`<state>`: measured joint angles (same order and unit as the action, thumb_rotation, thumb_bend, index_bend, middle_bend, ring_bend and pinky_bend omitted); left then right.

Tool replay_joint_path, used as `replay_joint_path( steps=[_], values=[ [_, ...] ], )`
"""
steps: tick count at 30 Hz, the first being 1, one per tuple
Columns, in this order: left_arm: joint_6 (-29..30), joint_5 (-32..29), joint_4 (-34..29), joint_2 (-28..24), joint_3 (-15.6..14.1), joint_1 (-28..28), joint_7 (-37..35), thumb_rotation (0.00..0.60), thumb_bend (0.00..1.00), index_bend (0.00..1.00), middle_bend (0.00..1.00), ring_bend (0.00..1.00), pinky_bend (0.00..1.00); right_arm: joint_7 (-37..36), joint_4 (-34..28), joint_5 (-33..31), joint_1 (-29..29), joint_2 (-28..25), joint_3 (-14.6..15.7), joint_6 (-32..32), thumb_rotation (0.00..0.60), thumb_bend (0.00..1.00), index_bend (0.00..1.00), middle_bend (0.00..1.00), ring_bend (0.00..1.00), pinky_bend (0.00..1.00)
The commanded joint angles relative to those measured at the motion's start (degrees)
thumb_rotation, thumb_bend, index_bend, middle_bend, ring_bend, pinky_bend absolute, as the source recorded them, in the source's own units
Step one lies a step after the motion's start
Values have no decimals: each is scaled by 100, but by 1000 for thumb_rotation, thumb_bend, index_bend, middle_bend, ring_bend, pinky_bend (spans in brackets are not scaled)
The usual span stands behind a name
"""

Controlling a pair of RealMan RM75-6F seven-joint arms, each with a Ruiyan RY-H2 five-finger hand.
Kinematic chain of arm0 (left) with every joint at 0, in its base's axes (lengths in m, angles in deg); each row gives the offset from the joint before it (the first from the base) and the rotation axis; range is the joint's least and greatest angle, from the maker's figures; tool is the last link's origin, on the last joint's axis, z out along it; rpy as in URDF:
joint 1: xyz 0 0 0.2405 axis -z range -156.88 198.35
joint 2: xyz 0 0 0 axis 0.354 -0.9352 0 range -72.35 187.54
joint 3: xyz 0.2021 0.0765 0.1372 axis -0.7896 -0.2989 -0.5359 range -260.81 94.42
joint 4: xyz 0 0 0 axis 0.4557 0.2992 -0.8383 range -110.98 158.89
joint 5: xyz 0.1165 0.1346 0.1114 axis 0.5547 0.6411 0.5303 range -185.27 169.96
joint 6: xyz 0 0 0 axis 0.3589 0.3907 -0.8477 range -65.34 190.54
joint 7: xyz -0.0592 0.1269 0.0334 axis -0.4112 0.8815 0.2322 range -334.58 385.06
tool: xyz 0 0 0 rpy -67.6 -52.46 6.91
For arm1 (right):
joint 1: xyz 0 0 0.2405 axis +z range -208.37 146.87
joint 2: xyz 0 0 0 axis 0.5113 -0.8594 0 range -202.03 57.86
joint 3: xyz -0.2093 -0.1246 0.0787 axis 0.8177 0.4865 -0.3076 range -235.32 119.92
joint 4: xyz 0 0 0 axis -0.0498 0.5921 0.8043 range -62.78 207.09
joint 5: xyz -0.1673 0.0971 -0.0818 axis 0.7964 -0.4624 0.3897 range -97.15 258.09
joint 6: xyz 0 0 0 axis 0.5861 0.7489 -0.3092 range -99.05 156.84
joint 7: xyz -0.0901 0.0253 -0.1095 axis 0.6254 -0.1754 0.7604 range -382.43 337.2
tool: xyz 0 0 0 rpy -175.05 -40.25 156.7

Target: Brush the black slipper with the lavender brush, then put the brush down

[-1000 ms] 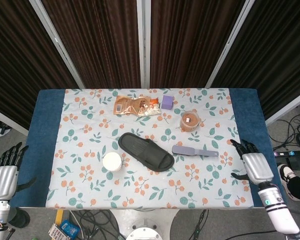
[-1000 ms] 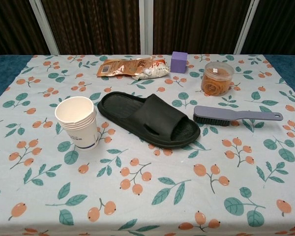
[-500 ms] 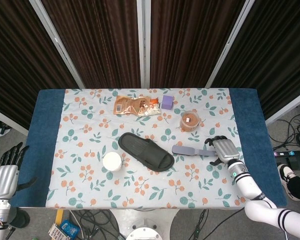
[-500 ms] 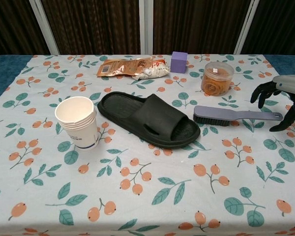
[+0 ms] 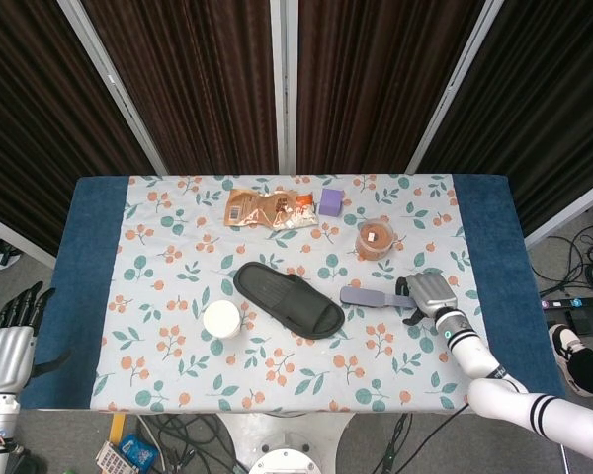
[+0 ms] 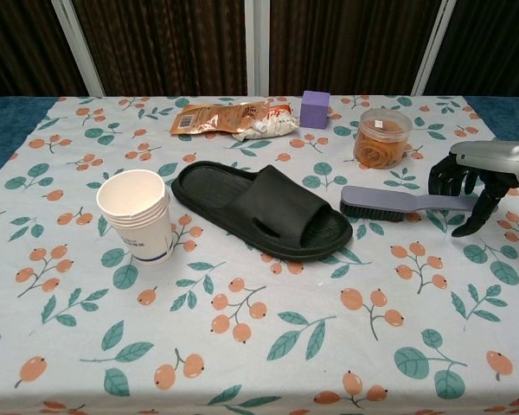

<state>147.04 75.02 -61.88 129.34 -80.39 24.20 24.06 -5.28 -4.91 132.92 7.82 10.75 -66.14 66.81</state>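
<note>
A black rubber slide slipper [image 6: 264, 210] lies near the middle of the table [image 5: 89, 296], set diagonally, its toe end toward the right front and its heel toward the left rear. Just to its right lies the lavender brush with dark bristles [image 6: 389, 202], flat on the floral tablecloth [image 6: 268, 346], bristle head nearest the slipper and its long handle running toward the right edge.

The right hand [image 6: 471, 177] is over the far end of that handle, palm down, dark fingers [image 6: 443, 177] curled on the far side of the handle and the thumb on the near side. The handle's end is hidden under the hand, so I cannot tell whether the fingers actually grip it or only bracket it. The brush itself rests on the cloth.

The left hand [image 5: 8, 341] shows only in the head view, off the table's left front corner, fingers spread and extended, holding nothing.

A stack of white paper cups [image 6: 137, 214] stands to the left of the slipper. Along the rear edge sit an orange snack packet [image 6: 229, 118], a small purple cube [image 6: 314, 109], and, toward the right, a clear round tub of orange rubber bands [image 6: 381, 138].
</note>
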Motion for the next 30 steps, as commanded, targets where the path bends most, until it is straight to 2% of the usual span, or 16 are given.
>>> replay_joint_path(
  steps=[1,8,19,27,30],
  values=[
    [-20,-25,-30,-4,19,14,25,600,214,146,108,52,109,-74,-11,-145,78,8,20,-116,600,0,469,475,374,360],
    [-24,-89,-80,-16,41,4,48,600,214,145,108,52,109,-275,51,-430,257,39,60,-382,600,0,502,499,431,460],
    [34,-117,-111,-20,46,-45,31,600,214,145,108,53,109,-1154,4,-623,443,-208,-92,-1078,600,0,642,612,618,718],
    [28,-132,-132,-15,60,-43,30,600,214,145,108,52,108,-1241,63,-676,657,-146,8,-1066,600,1,775,718,753,872],
    [13,-148,-97,-4,52,-52,-3,600,209,145,108,53,108,-1154,51,-736,762,-122,104,-1015,600,38,818,743,781,907]
  ],
)
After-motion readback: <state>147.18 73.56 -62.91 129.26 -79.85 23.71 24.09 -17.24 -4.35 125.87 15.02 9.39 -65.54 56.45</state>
